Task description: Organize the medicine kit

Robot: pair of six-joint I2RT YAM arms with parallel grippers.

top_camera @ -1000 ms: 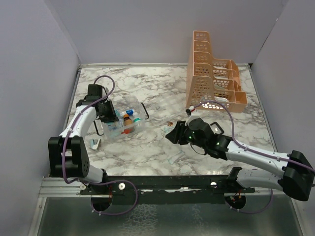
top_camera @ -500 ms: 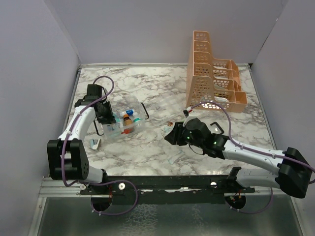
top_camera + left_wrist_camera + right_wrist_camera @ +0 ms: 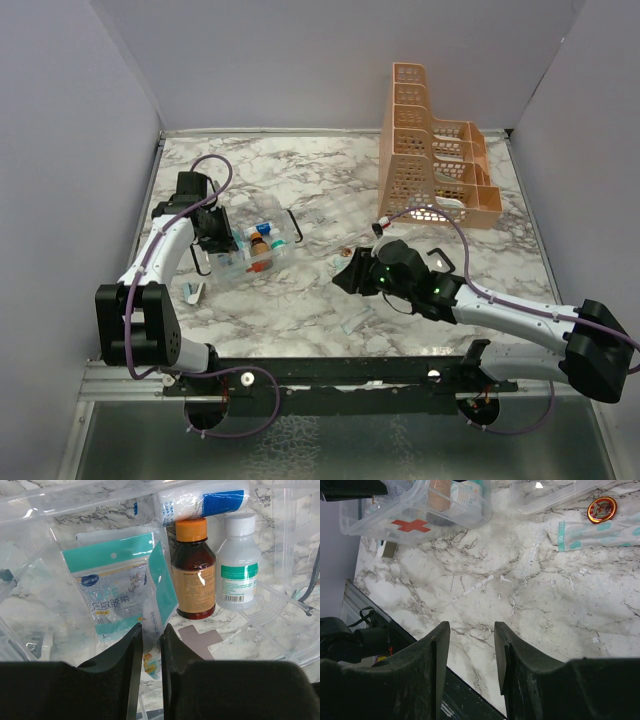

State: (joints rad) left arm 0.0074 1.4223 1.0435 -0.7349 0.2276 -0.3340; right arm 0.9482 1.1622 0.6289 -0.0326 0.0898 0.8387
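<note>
Clear medicine kit: on the left side of the marble tabletop, open-topped, right under the left arm.
Left pincer: down inside the kit and pressed onto a thin sachet, teal and white, held up on its edge.
Inside, counted: two bottles side by side, a brown bottle with an orange cap and a white bottle. One flat teal packet. One white-and-blue roll along the far wall. With the sachet in the grip, that's five I can make out.
Lid: one, off and lying just beside the kit.
Loose on the marble: one round gold-and-red tin and one teal-patterned strip just beside it, both between the kit and the right arm. One small white thing near the left arm's base, too small to name.
Right pincer: spread, nothing in it, hovering low over bare tabletop with the tin and strip ahead.
Orange rack: one, far right, well apart from it all.
Progress: past halfway, by my read. Most items are in. Left to do: seat the sachet, bring in the loose pieces, fit the lid and close the clips.
</note>
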